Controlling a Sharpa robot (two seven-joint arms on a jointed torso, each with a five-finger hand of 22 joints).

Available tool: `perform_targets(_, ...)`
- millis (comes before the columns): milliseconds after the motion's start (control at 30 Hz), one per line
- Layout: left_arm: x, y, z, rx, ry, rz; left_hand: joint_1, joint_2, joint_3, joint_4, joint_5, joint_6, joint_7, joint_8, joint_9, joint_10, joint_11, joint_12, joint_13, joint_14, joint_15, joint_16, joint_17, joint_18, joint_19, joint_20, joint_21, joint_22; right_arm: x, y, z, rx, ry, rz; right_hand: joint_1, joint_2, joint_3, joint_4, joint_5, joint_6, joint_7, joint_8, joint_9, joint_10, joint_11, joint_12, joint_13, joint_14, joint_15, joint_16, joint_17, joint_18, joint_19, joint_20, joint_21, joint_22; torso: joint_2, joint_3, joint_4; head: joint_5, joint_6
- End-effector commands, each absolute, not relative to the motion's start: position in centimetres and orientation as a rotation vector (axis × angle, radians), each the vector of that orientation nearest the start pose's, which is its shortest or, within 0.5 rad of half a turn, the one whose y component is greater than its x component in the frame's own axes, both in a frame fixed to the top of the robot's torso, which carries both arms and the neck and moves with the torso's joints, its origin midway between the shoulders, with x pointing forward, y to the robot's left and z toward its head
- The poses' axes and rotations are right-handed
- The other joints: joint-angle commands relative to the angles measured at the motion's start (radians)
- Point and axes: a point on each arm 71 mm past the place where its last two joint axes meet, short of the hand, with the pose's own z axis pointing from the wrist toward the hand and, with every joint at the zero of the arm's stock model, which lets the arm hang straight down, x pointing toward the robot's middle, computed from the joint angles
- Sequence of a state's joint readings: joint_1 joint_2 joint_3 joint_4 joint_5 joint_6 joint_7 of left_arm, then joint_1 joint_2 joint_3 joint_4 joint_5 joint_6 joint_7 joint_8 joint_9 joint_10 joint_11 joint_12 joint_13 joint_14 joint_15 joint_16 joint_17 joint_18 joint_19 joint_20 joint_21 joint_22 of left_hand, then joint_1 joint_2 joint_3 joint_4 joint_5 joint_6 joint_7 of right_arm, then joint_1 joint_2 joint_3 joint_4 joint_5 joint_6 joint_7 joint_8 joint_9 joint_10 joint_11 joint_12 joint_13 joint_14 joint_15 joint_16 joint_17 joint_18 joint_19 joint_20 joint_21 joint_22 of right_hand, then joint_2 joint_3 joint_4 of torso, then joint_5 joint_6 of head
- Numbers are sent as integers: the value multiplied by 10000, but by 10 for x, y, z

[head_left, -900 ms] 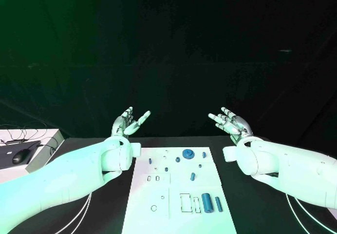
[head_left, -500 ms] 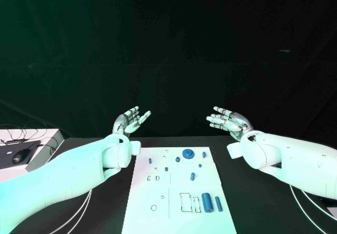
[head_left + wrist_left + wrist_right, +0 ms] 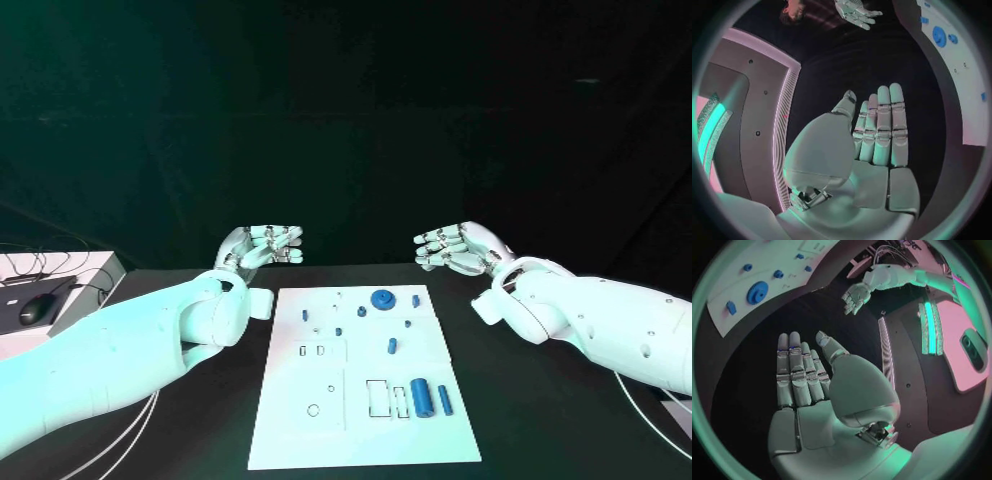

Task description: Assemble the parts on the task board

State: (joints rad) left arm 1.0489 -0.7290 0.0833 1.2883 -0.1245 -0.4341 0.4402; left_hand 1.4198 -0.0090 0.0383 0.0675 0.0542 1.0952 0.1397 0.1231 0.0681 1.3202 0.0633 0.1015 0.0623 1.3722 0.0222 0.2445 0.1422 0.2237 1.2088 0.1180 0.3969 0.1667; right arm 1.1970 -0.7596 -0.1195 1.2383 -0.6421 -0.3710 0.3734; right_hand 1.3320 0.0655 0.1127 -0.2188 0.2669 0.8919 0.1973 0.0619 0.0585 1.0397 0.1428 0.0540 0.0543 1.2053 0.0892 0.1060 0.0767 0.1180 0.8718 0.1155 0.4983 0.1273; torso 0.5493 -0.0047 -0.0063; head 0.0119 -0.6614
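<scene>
The white task board lies in the middle of the black table. On it are a round blue disc, several small blue pieces near its far end, and a thick blue cylinder beside a thinner one near its front right. My left hand hovers beyond the board's far left corner, and my right hand beyond its far right corner. Both hold nothing. In the wrist views the left hand and right hand show straight fingers side by side, with the board and disc off to one side.
A white box with a dark mouse and cables sits at the table's left edge. Pale cables run along the table under my left arm. Dark table lies on both sides of the board.
Both hands have turned from fingers pointing up to fingers pointing inward toward each other, staying beyond the board's far end. The head camera has tilted slightly. The parts have not moved.
</scene>
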Motion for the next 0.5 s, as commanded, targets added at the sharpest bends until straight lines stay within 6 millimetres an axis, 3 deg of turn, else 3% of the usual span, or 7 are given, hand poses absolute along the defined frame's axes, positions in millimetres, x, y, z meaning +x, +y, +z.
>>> perform_targets(33, 509, 226, -222, -10437, 13399, -13994, 82, 44, -32, -195, -50, 251, -94, -201, -19, 590, -210, -97, -2, 425, -183, 254, 319, -295, 319, -383, 374, 204, 520, -236, -216, 2247, 15986, 9833, 28, -180, 105, -236, 82, 2025, -467, 43, 102, 2517, -790, 61, 84, 3068, -1042, 1004, 717, -111, 1956, -1229, 1931, 956, 139, 27, 0, -50, -14)
perform_targets(67, 506, 226, -222, -10392, 13463, -14054, 81, 42, -62, -279, -32, 319, -103, -290, -17, 618, -239, -223, 3, 870, -305, 694, 649, -377, 624, -605, 716, 391, 519, -234, -217, 2025, 16076, 9695, -27, -333, 4, -259, 116, 2110, -519, 20, 109, 2680, -873, 48, 88, 3109, -1176, 1950, 1206, -141, 2196, -1399, 2272, 1156, 163, 24, 1, -65, -9)
perform_targets(133, 500, 225, -219, -10268, 13641, -14245, 88, 46, -109, -495, 69, 378, -55, -545, -13, 485, -247, -381, -3, 1093, -448, 1884, 1700, -671, 897, -1063, 1564, 926, 518, -231, -218, 1388, 16297, 9252, -88, -321, 5, -253, 274, 2213, -571, -2, 115, 2944, -999, 40, 107, 3008, -1320, 3841, 2228, -229, 2478, -1673, 2890, 1562, 247, 6, 28, -93, -2)
perform_targets(167, 498, 224, -218, -10218, 13689, -14301, -47, 119, -171, -686, -101, 623, -110, -632, 29, 677, -291, -399, 76, -266, -425, 3144, 3176, -1065, 586, -1486, 2581, 1663, 518, -229, -218, 1196, 16355, 9101, -101, -379, 15, -296, 314, 2225, -606, -3, 119, 2990, -1080, 35, 117, 2942, -1397, 4616, 2695, -246, 2618, -1780, 3219, 1792, 274, 3, 38, -100, -3)
perform_targets(233, 493, 223, -216, -10102, 13803, -14417, -37, 121, -171, -796, -73, 424, -89, -580, -10, 534, -247, -377, 21, -66, -504, 3942, 3828, -1079, 347, -1542, 2944, 1949, 517, -225, -218, 735, 16448, 8723, -156, -445, 36, -330, 495, 2300, -646, 13, 144, 3099, -1108, 60, 147, 2981, -1460, 5415, 3230, -255, 2674, -1868, 3585, 2083, 368, -1, 68, -122, 21)
perform_targets(333, 488, 222, -212, -9956, 13948, -14539, -139, 146, -173, -1099, 23, 539, -127, -534, 15, 639, -315, -327, 91, -638, -569, 5637, 5521, -984, 36, -1705, 4557, 3121, 519, -219, -219, 156, 16566, 8161, -214, -530, 76, -379, 649, 2253, -652, 2, 150, 3192, -1157, 92, 212, 2918, -1510, 6615, 4047, -198, 2782, -1953, 4067, 2508, 476, -23, 84, -133, -2)
perform_targets(500, 481, 218, -205, -9680, 14148, -14738, -145, 188, -38, -1402, -78, 642, -207, -542, 21, 832, -439, -89, 279, -855, -624, 6224, 6281, -817, -397, -1701, 5590, 3937, 523, -205, -221, -826, 16519, 7182, -373, -653, 125, -385, 658, 1913, -501, -4, 117, 2333, -852, 86, 106, 2818, -1352, 7562, 4693, -58, 2885, -1892, 4329, 2811, 668, -87, 131, -168, 21)
